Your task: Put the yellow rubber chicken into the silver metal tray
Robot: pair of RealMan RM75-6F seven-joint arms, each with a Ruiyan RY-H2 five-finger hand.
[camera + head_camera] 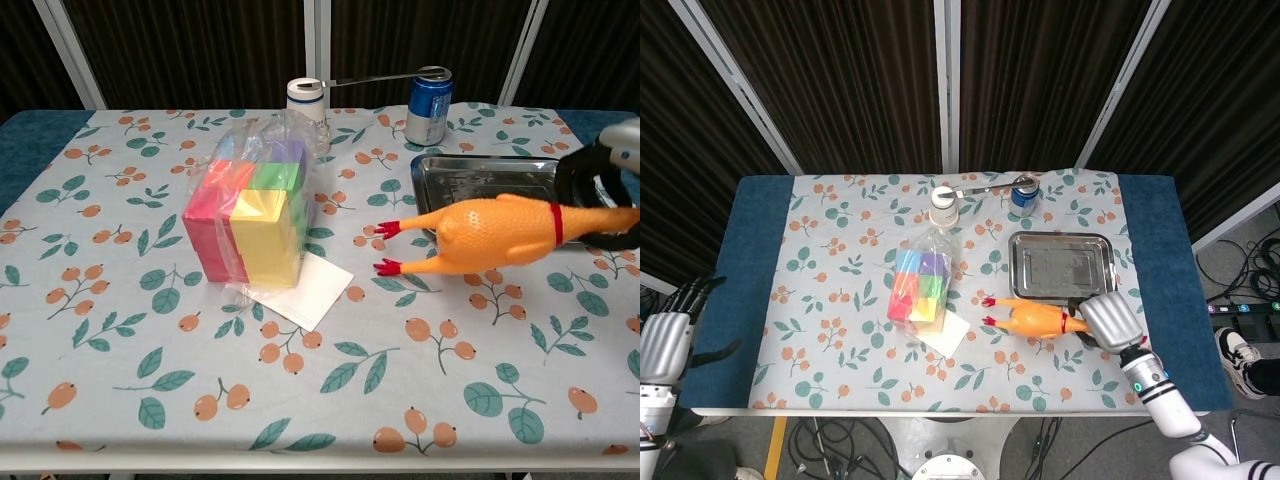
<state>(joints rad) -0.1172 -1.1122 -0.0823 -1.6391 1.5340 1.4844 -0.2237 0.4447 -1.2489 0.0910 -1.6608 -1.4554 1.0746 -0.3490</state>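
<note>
Chicken (pixel 490 232) of yellow rubber lies lengthwise left-right, red feet leftward, lifted at the silver tray's (pixel 1061 266) near edge; our right hand (pixel 1102 321) grips its neck, hiding the head; left hand (pixel 664 340) spread.

right hand (pixel 605 190) cropped at chest-view edge, chicken (pixel 500 232) head hidden

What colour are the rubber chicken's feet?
Red, clearest in the chest view: chicken, feet.
</note>
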